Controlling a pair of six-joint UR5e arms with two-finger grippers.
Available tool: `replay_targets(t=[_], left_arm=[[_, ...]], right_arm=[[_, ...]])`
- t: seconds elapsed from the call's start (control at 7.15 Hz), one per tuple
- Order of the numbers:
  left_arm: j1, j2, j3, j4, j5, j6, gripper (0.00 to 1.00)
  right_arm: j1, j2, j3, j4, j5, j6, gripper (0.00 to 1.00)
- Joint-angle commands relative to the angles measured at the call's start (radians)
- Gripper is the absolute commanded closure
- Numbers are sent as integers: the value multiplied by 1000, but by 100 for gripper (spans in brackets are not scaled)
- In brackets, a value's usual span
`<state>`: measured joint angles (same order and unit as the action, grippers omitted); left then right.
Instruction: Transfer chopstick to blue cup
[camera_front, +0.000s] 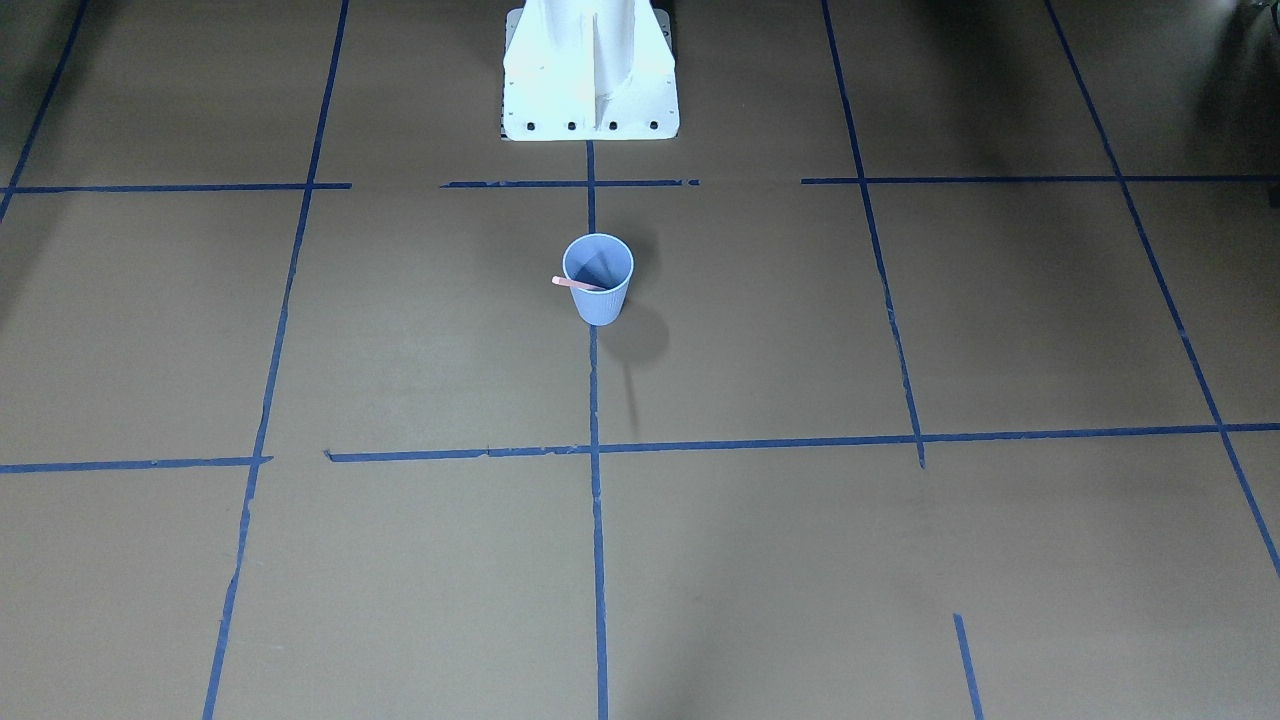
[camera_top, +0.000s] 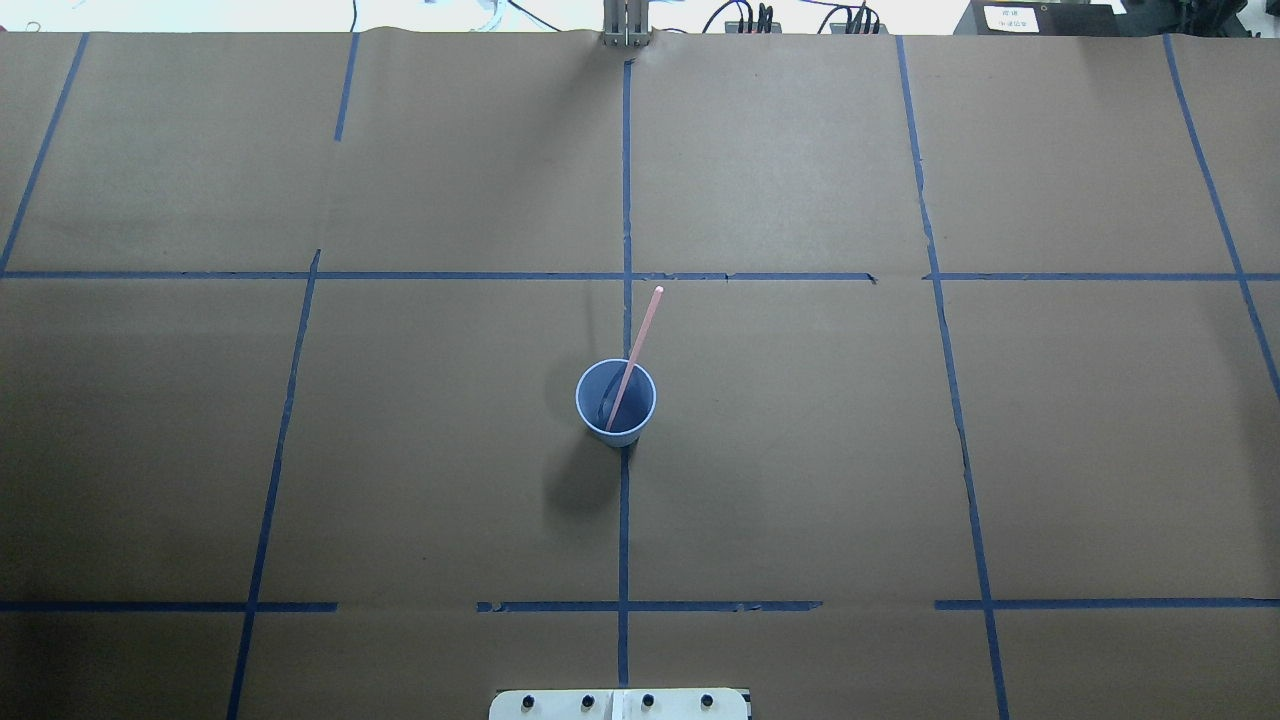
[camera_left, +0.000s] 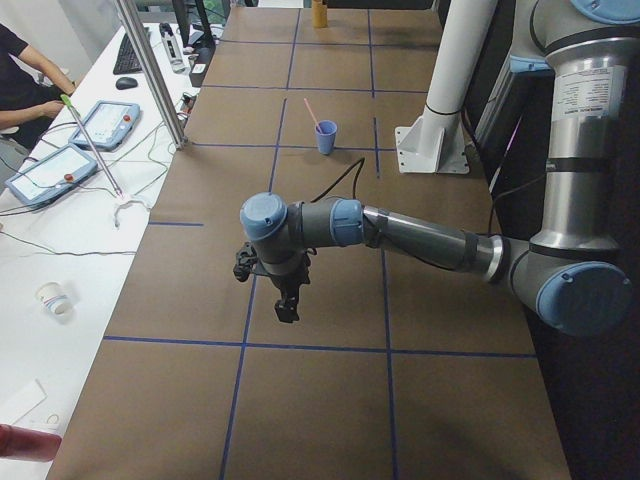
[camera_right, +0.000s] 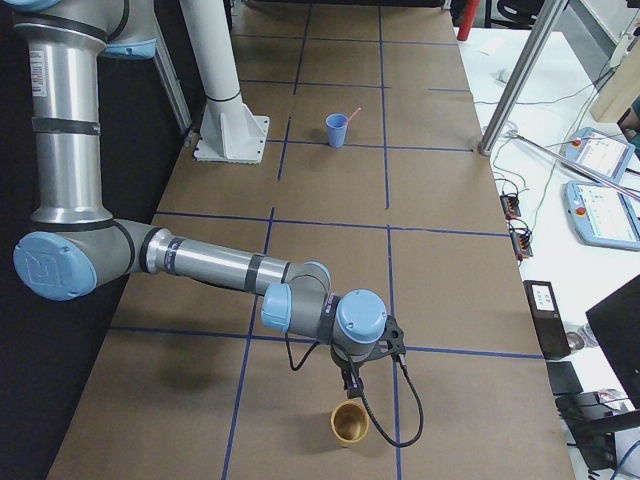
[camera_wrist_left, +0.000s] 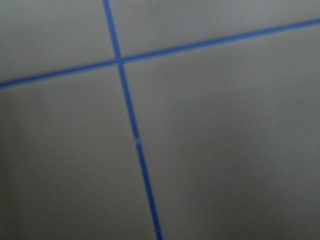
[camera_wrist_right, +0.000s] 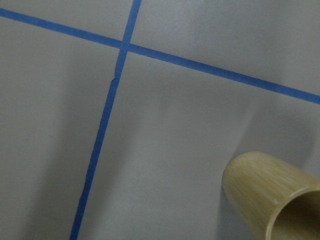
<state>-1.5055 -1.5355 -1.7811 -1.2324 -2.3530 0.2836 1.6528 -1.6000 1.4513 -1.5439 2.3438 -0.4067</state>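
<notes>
The pale blue cup (camera_front: 598, 278) stands upright at the table's middle on a blue tape line (camera_top: 616, 400). The pinkish-red chopstick (camera_top: 634, 350) stands inside it, leaning over the rim away from the robot base; its tip shows in the front view (camera_front: 578, 284). Both show small in the side views, the cup (camera_left: 326, 137) (camera_right: 338, 130) and the stick (camera_left: 313, 113) (camera_right: 351, 115). My left gripper (camera_left: 287, 305) hangs above the table far off to one end; I cannot tell if it is open. My right gripper (camera_right: 350, 383) hangs at the other end; I cannot tell its state.
A bamboo-coloured cup (camera_right: 349, 423) stands just under my right gripper and shows in the right wrist view (camera_wrist_right: 272, 195). The white robot base (camera_front: 590, 80) stands behind the blue cup. Teach pendants (camera_left: 50, 170) and a metal post (camera_left: 150, 70) are beside the table.
</notes>
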Motion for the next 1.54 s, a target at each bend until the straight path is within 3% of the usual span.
replay_targets(t=[0.0,0.14,0.98,1.4], left_arm=[[-15,24,36,-25,-3,62,0],[-16,28,32,-25,1,51,0],[-13,26,15,-27,3,-50,0],[-13,14,5,-29,-6,-47,0]], right_arm=[[-30,8,59,-1,3,75,0],[-80,-11,110,-2,0,182,0],[-151,-77,231,-16,6,370,0],[-153,-142,369,-90,-15,367,0]])
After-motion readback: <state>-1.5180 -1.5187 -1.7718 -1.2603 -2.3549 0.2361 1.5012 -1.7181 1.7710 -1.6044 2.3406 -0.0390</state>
